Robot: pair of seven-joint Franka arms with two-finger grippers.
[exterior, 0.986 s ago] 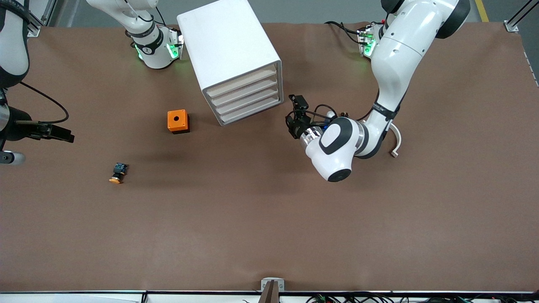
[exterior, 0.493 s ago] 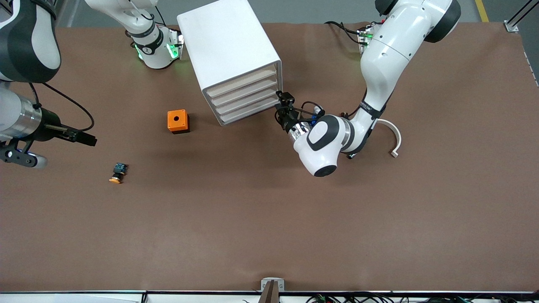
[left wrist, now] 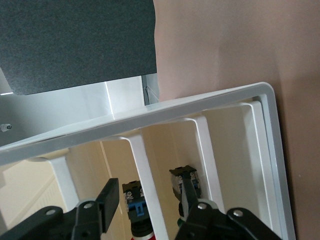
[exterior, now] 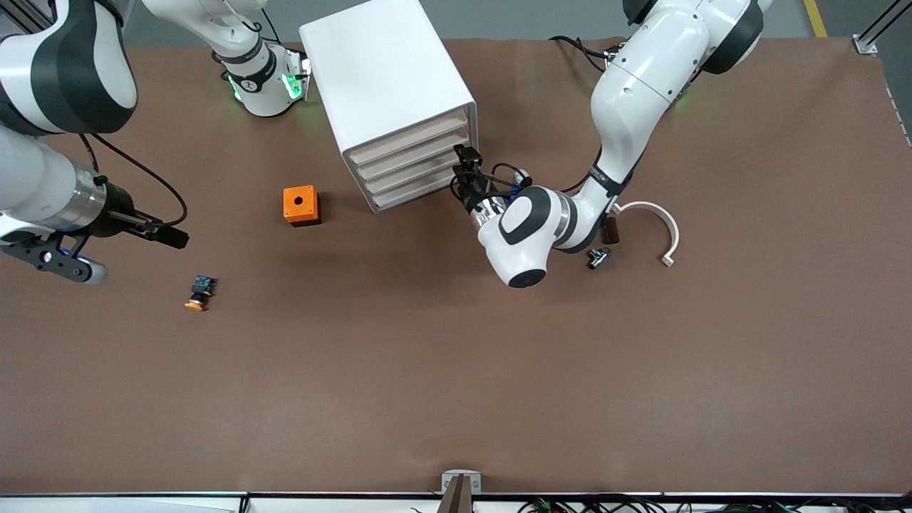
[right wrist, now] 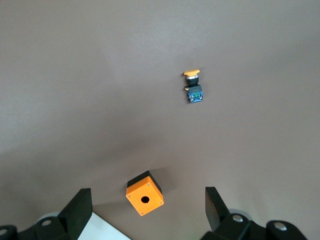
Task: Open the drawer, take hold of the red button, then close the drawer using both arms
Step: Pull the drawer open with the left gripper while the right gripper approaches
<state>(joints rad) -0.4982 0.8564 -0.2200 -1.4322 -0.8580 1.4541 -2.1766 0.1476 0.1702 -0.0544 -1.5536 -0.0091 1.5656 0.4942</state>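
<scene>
Left gripper (exterior: pixel 467 165) open at cabinet (exterior: pixel 388 92) front; compartments look open, nothing grabbed. Right gripper (right wrist: pixel 145 210) open, moving toward orange box (exterior: pixel 301 205).

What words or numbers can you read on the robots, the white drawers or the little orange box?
None can be read.
The left arm carries a small dark band of print, too small to read.
The drawer cabinet, the orange box and the orange-capped button show no writing.
</scene>
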